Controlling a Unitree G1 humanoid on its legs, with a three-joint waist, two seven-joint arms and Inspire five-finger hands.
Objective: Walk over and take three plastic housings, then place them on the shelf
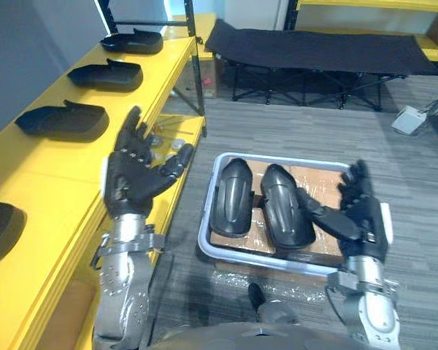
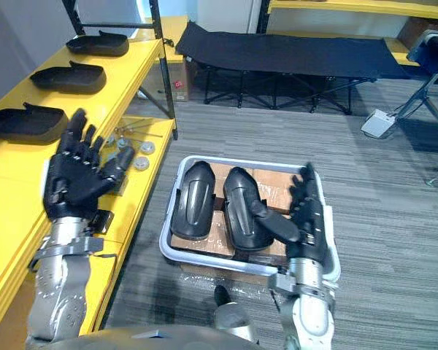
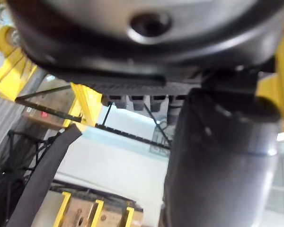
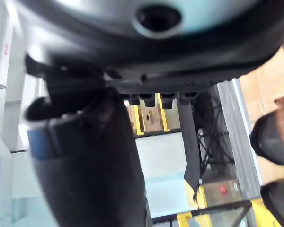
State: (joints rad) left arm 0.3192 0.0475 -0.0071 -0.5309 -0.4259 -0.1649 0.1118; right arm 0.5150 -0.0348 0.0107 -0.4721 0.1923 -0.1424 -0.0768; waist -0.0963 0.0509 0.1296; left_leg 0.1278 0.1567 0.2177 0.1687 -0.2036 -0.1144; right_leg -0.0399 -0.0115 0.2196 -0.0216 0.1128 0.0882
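Plastic housings (image 1: 231, 197) — two of them, black and glossy — lie side by side in a white-rimmed bin (image 1: 270, 261) on the grey carpet (image 1: 292, 127), resting on the brown cardboard (image 1: 317, 182) that lines its bottom. The left hand (image 1: 131, 179) is held up beside the front edge of the yellow shelf (image 1: 51, 168), palm turned inwards, fingers straight and spread wide, thumb out to the side; it has hold of nothing. The right hand (image 1: 361, 215) hangs over the bin's right rim with its fingers straight and close together, empty as well. Its thumb (image 1: 315, 216) reaches across towards the right-hand housing (image 1: 285, 208), but does not touch it. On the shelf's top a row of three more housings (image 1: 106, 74) lies one behind the other, well apart from each other, and a further dark shape (image 1: 0, 230) sits nearer, cut off by the view's edge. Small metal parts (image 2: 131, 157) lie scattered on a lower yellow ledge just past the left hand. Beyond the bin stands a black folding cot (image 1: 314, 47), and a small white box (image 1: 409, 119) rests on the carpet to the right — both well apart from the bin
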